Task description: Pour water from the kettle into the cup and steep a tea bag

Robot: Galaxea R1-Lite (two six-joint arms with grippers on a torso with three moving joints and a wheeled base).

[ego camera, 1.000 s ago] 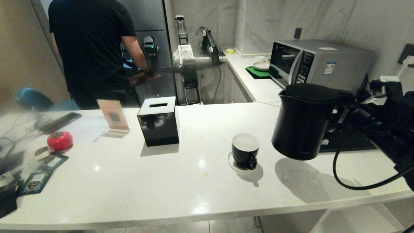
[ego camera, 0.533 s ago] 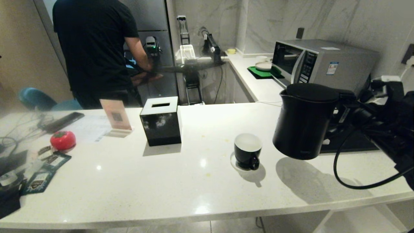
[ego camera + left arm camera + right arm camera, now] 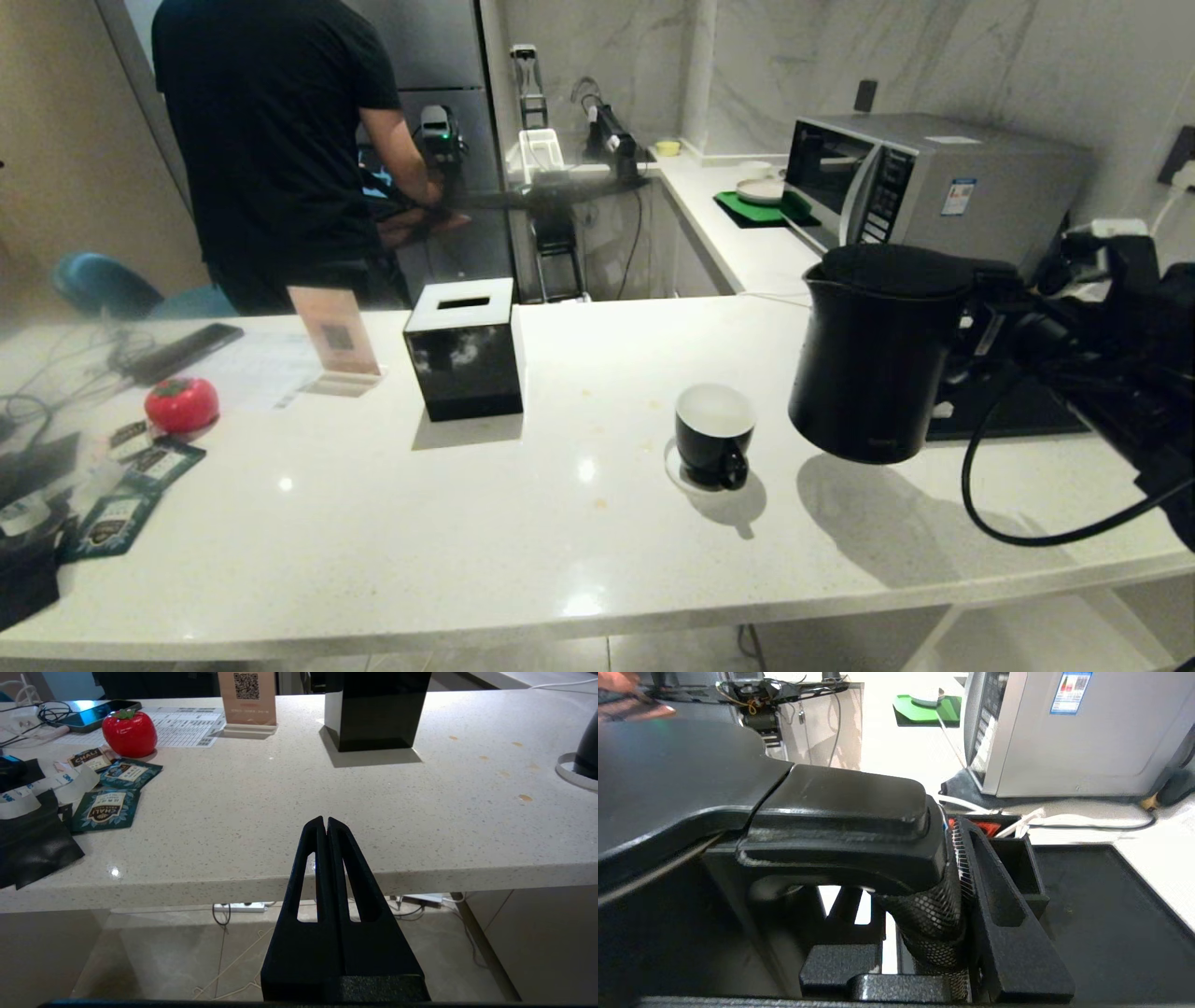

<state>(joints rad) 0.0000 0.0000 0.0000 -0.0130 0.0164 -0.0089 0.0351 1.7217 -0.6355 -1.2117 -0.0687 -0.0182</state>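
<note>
Clamping its fingers on the kettle [image 3: 878,359] handle, the right gripper [image 3: 952,896] holds it beside the empty cup [image 3: 713,434].

You're looking at a kitchen that's doubling as a robot test space: a white stone counter [image 3: 373,541] is wrapping around, a microwave [image 3: 934,182] is sitting by marble walls, and a person [image 3: 280,140] is working at clamped arm rigs [image 3: 607,140] behind.
</note>
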